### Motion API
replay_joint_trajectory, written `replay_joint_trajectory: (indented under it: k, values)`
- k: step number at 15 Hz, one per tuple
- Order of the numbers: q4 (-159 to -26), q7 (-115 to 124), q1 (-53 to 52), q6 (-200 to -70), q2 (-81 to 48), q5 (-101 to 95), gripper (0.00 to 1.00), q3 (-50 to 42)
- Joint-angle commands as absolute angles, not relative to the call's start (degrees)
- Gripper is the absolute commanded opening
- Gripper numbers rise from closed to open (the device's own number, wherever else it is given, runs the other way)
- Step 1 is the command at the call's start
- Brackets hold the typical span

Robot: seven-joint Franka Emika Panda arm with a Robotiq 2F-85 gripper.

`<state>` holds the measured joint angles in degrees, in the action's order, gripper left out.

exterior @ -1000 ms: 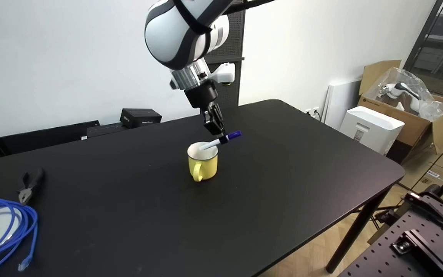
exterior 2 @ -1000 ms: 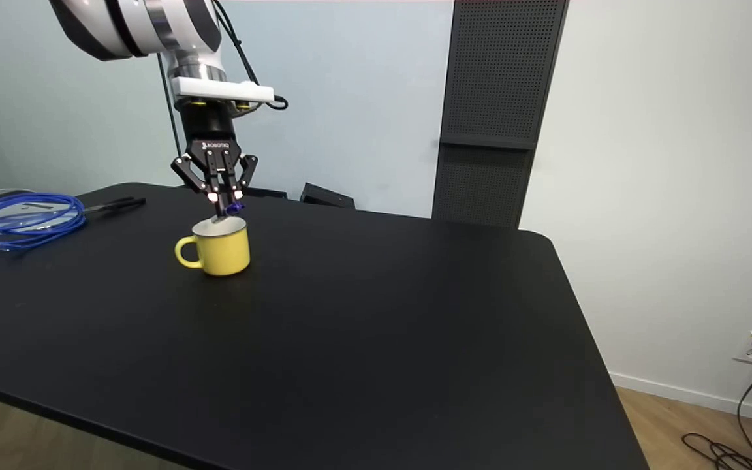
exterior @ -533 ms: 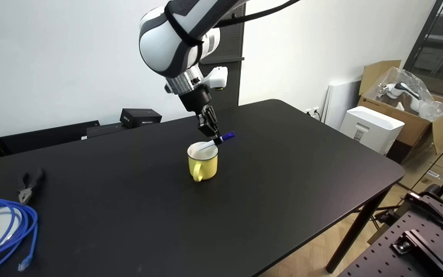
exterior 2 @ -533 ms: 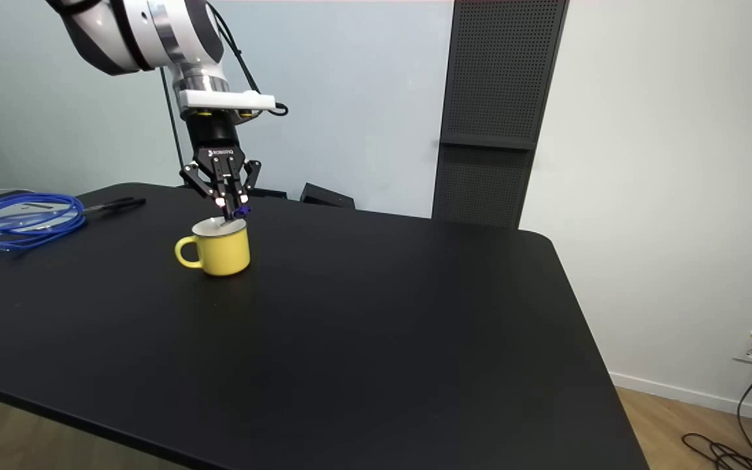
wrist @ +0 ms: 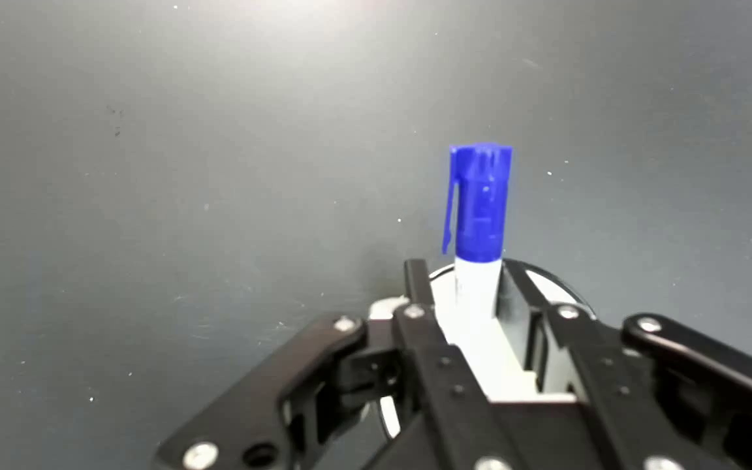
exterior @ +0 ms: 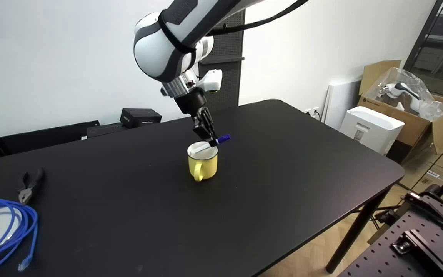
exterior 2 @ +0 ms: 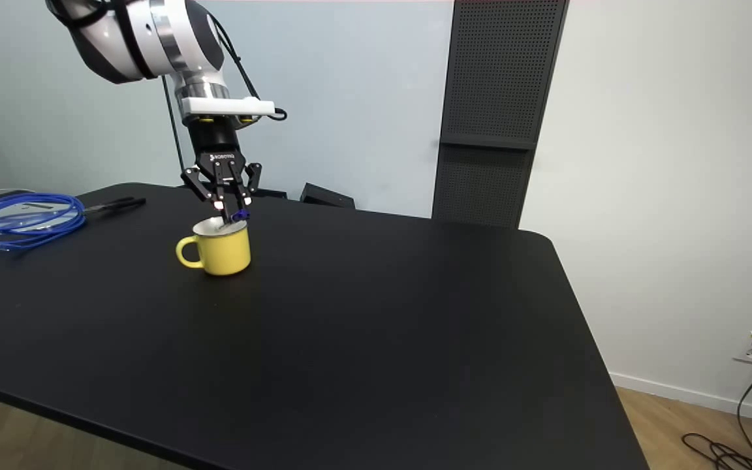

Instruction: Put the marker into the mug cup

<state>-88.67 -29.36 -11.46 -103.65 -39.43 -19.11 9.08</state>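
Exterior view: marker [exterior: 203, 148] further into mug [exterior: 208, 165]

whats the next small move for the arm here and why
Probably open the tool a little wider so the marker can drop into the mug. In an exterior view the marker's white end slopes down into the mug's mouth, and the wrist view shows a gap between the marker and one finger, so the grip looks loose.
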Motion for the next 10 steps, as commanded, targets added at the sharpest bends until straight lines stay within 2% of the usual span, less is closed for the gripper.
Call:
replay_joint_trajectory:
  k: [1, 6, 7, 10]
  values:
    - [-85.13, -27.75, -12.27, -102.01, -41.17, -19.75, 0.64, 8.88]
    - [-85.52, -27.32, -12.32, -103.22, -40.43, -19.31, 0.96, 9.07]
    - [-85.83, -27.18, -12.21, -103.49, -40.06, -18.98, 0.99, 9.19]
    - [-88.16, -28.02, -11.33, -105.05, -37.93, -17.38, 1.0, 10.12]
